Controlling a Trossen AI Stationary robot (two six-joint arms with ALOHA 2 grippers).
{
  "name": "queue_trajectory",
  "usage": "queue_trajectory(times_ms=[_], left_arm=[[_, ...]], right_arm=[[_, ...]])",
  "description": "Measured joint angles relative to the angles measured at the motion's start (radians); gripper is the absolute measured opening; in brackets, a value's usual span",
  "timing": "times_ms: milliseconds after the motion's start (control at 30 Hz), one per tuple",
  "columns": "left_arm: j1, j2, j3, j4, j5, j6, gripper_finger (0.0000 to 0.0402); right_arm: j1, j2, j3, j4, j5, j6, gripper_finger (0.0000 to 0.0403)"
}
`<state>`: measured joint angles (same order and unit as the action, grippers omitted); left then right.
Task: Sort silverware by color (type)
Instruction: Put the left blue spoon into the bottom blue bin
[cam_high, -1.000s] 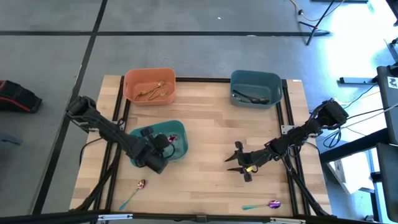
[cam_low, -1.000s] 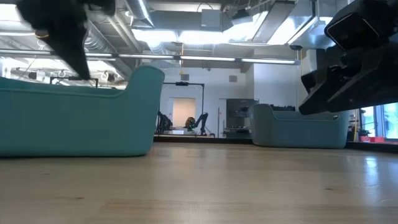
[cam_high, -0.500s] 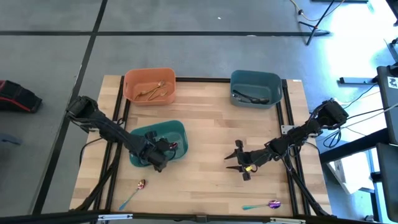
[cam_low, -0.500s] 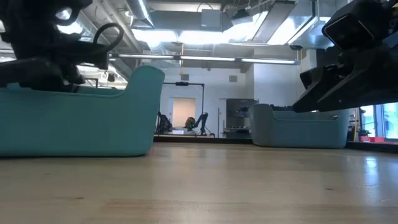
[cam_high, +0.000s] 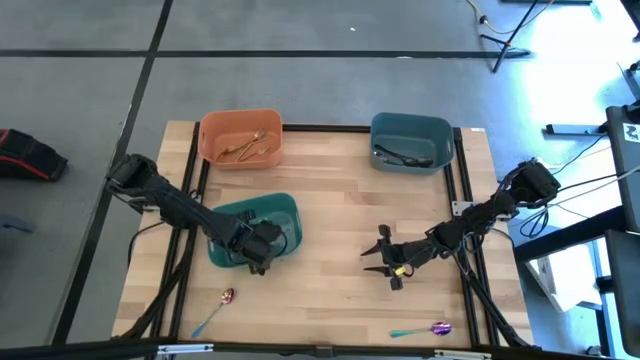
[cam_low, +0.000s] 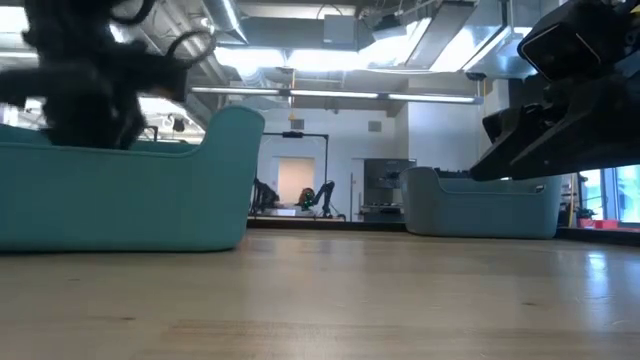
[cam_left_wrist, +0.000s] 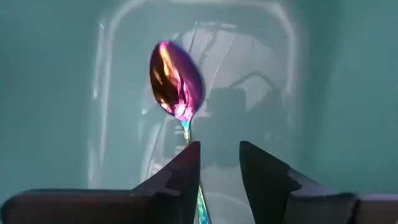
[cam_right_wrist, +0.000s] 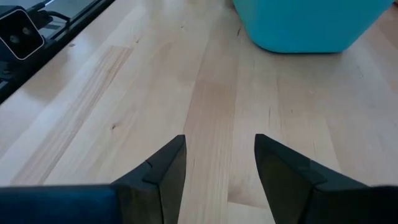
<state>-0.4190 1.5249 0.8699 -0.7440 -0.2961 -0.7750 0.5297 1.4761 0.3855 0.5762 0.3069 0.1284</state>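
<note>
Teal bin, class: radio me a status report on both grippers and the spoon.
Left gripper open over teal bin; iridescent spoon in the bin. Right gripper open, empty, above bare table. Nothing in the way.

Three bins on the table (cam_high: 330, 200): one back-left (cam_high: 240, 136) holding cutlery (cam_high: 250, 146), one back-right (cam_high: 411, 141) holding cutlery (cam_high: 403, 157), third (cam_high: 253, 228) front-left of centre. Left gripper (cam_high: 262, 243) inside third bin, spoon (cam_left_wrist: 176, 81) just ahead of it. Right gripper (cam_high: 385, 260) over bare table, right of centre. Two more spoons near front edge: left (cam_high: 217, 309), right (cam_high: 425, 329).
</note>
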Motion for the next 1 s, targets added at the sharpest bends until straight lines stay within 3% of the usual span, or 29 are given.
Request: queue_trajectory(times_ms=[300,500,600,767,1000], left_arm=[[-0.010,0.000,0.280,-0.245,-0.057,0.000,0.0109],[-0.075,0.000,0.418,-0.285,0.021,-0.086,0.0109],[-0.137,0.000,0.449,-0.281,0.095,-0.210,0.0109],[-0.289,0.000,0.420,-0.279,0.183,-0.549,0.0109],[-0.490,0.000,0.313,-0.226,0.217,-0.996,0.0109]], right_arm=[[0.000,0.000,0.000,0.002,0.000,0.000,0.0179],[0.000,0.000,0.000,0.002,0.000,0.000,0.0179],[0.000,0.000,0.000,0.002,0.000,-0.001,0.0179],[0.000,0.013,0.000,0.002,0.008,-0.002,0.0179],[0.000,0.020,0.000,0.005,0.010,-0.003,0.0179]])
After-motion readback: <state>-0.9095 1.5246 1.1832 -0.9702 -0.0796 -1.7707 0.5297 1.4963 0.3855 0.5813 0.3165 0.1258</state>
